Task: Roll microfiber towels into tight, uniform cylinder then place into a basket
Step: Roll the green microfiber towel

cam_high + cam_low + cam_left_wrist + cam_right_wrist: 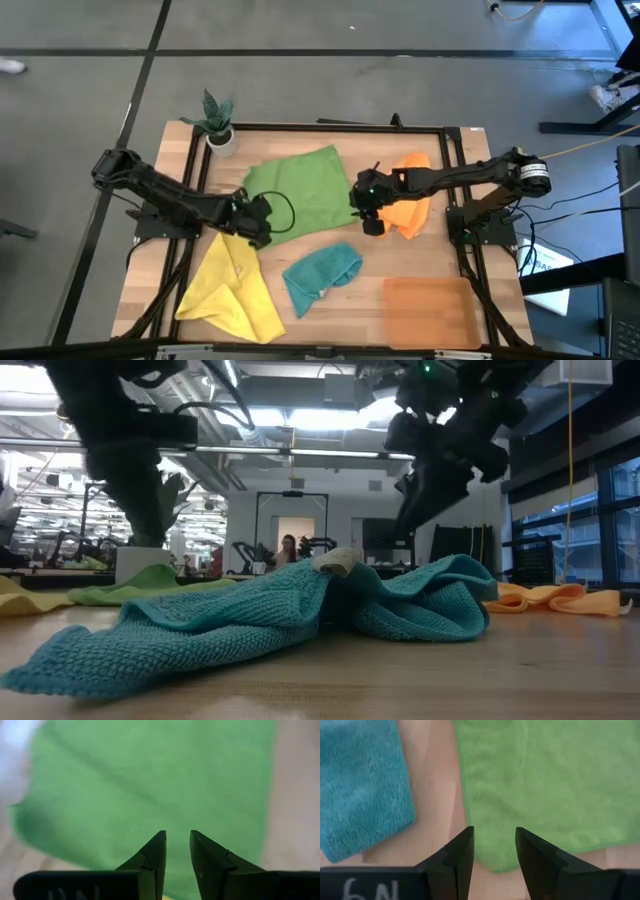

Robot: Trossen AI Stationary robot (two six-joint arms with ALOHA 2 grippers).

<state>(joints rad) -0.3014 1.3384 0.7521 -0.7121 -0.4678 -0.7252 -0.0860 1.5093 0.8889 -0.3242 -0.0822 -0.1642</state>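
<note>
A green towel (298, 187) lies spread flat in the middle of the table. My left gripper (176, 836) hovers open above its left near part (150, 785). My right gripper (493, 834) hovers open over its right near corner (495, 862). An orange towel (412, 200) lies crumpled under the right arm. A yellow towel (232, 285) lies at the near left and a teal towel (320, 275) crumpled at the near middle. The translucent orange-brown basket (428, 310) rests at the near right.
A small white plant pot (219, 128) stands at the far left corner. A black frame (330, 127) runs round the table's edges. Bare wood (436, 795) shows between the teal and green towels.
</note>
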